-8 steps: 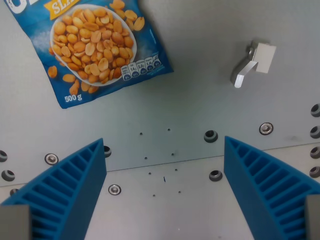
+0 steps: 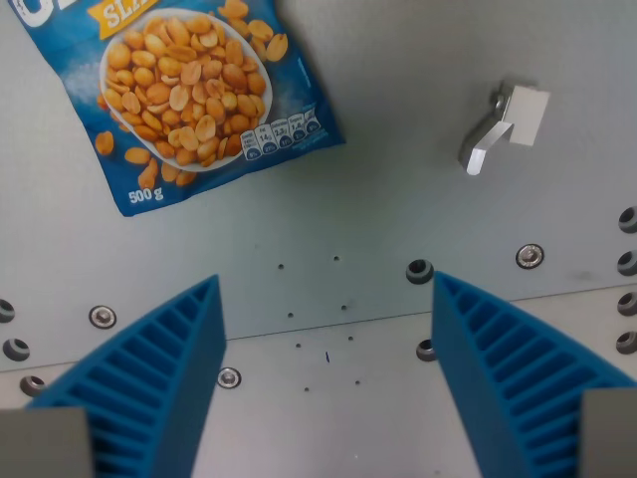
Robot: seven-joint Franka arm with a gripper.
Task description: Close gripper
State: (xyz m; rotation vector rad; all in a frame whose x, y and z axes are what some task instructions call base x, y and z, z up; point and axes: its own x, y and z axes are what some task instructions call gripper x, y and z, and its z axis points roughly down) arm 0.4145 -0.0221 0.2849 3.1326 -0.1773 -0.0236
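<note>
Gripper (image 2: 323,383) is hanging over the bare table (image 2: 398,199), jaws parted with nothing between them, so you are looking at a closure barely begun, most travel remaining.

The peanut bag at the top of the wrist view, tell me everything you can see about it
The peanut bag is a glossy blue plastic pouch, lying flat and tilted on the grey metal table, in the wrist view's upper left. Its top is cut off by the frame. It shows a white bowl of peanuts, loose peanuts around it, part of an orange banner, a row of nutrition icons and "500 g". Nothing touches it but the table; the gripper is well clear of it.
</note>
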